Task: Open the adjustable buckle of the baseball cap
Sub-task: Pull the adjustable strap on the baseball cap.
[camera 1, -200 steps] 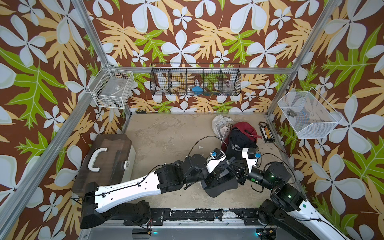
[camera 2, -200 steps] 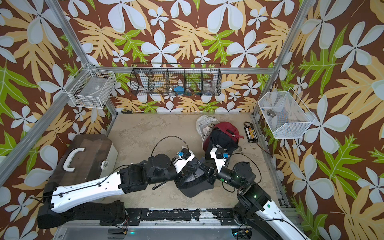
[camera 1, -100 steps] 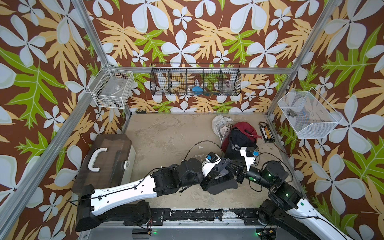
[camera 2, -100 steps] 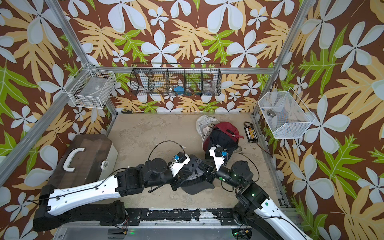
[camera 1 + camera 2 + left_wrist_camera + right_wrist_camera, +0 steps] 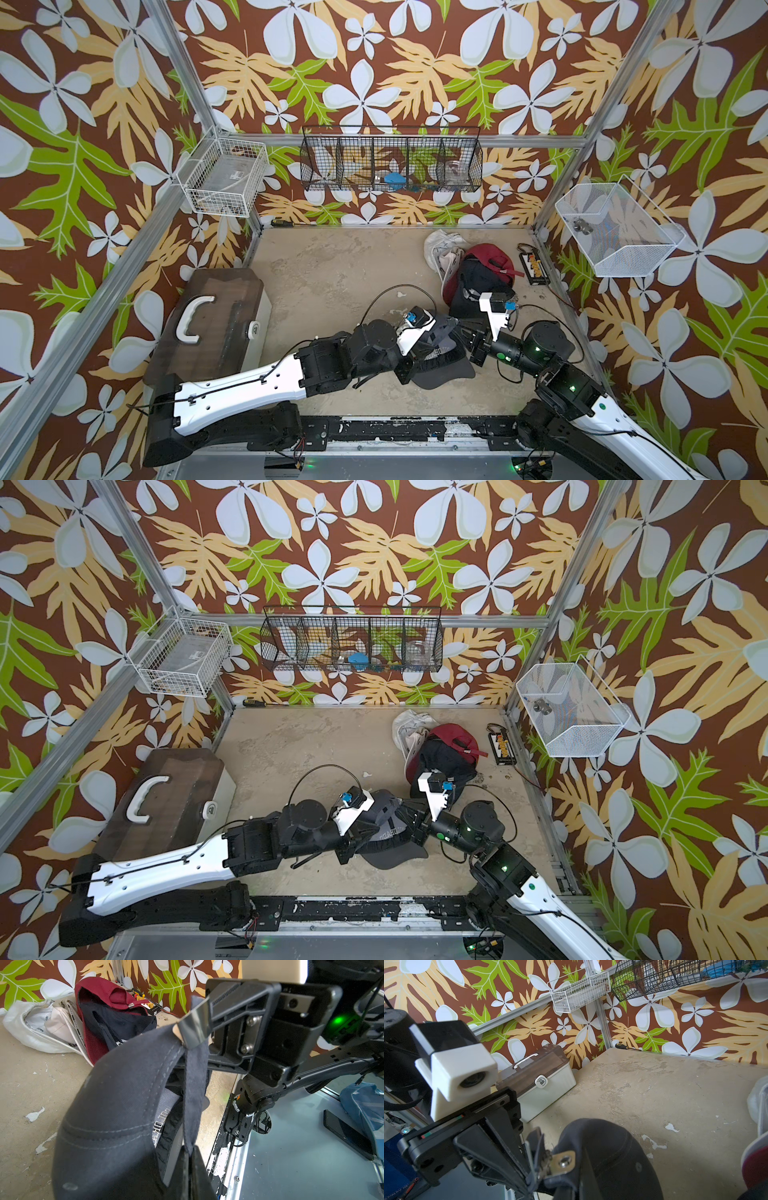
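Cap (image 5: 440,361) is at the front middle of the table (image 5: 332,266), strung between the two arms with its brim toward the front rail. Left fingers (image 5: 198,1174) are at the free end of the strap (image 5: 194,1093). Right fingers (image 5: 226,1007) are at the other end, hard against the metal buckle (image 5: 192,1026). The strap runs straight from one pair to the other, across the cap's rear opening.

Hard to make out:
- In both top views the fingertips and buckle are buried under the wrist cameras and cap fabric. Only the cap body between the two wrists is visible.
- In the right wrist view the buckle (image 5: 562,1161) shows as a small metal plate with a rivet, with strap bunched beside it. That arm's own fingertips can't be made out there.
- Can't tell whether the buckle flap is lifted or clamped down on the strap.
- Can't tell whether the brim rests on the table or hangs just clear.
- The lettering inside the cap is too blurred to read.

Fingers:
- Left pair: together, clamped on the strap end. The fabric disappears between them in the left wrist view.
- Right pair: together, closed on the buckle. The pinch point itself is covered by the metal flap.

A pile of other caps (image 5: 478,266) sits behind the right wrist at the back right. A lidded case (image 5: 208,320) sits at the left edge, well apart.
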